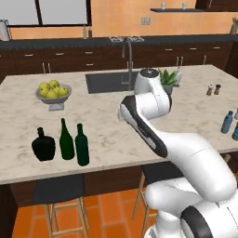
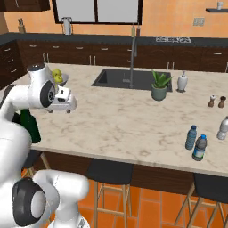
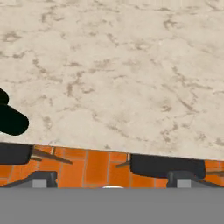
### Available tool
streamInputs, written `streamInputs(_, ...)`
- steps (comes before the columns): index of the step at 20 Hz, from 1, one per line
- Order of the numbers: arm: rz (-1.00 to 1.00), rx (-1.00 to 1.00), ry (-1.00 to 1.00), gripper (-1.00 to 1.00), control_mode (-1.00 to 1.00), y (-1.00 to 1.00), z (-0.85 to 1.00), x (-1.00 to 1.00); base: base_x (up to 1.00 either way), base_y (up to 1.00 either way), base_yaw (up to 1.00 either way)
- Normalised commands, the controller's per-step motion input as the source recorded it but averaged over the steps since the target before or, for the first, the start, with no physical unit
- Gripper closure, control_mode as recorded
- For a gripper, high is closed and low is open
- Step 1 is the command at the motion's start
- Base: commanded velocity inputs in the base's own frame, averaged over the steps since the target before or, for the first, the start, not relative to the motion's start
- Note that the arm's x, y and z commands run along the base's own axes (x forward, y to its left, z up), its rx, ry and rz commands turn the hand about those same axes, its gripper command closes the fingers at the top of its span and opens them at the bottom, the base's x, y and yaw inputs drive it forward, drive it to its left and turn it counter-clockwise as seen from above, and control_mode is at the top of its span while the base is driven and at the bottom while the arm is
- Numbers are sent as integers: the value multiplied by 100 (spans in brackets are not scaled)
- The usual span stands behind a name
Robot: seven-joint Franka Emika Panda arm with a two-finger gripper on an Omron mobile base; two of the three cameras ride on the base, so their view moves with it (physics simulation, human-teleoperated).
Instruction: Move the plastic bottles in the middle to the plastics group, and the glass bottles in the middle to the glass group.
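Three glass bottles stand together near the counter's front left: a squat black bottle (image 1: 43,146), a green bottle (image 1: 66,140) and a tall dark green bottle (image 1: 82,145). From the right base view one dark bottle (image 2: 30,126) peeks out behind my arm. Three small plastic bottles, two blue-tinted and one clear, are clustered at the right end; two of them (image 1: 227,122) (image 1: 235,131) also show at the right edge of the left base view. My gripper (image 3: 111,180) is open and empty, looking down on the counter's front edge, right of the glass bottles. A dark bottle part (image 3: 11,118) lies at the hand view's left edge.
On the marble counter (image 1: 107,121) stand a bowl of lemons (image 1: 54,91), a sink with a tap (image 1: 109,81), a potted plant (image 1: 167,79), a white vase (image 2: 182,82) and salt and pepper shakers (image 1: 213,89). Stools (image 1: 60,190) stand below the front edge.
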Motion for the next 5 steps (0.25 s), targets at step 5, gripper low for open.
streamInputs(5, 27, 0, -23, -100, -100, -70, 0, -99, 0, 0, 0)
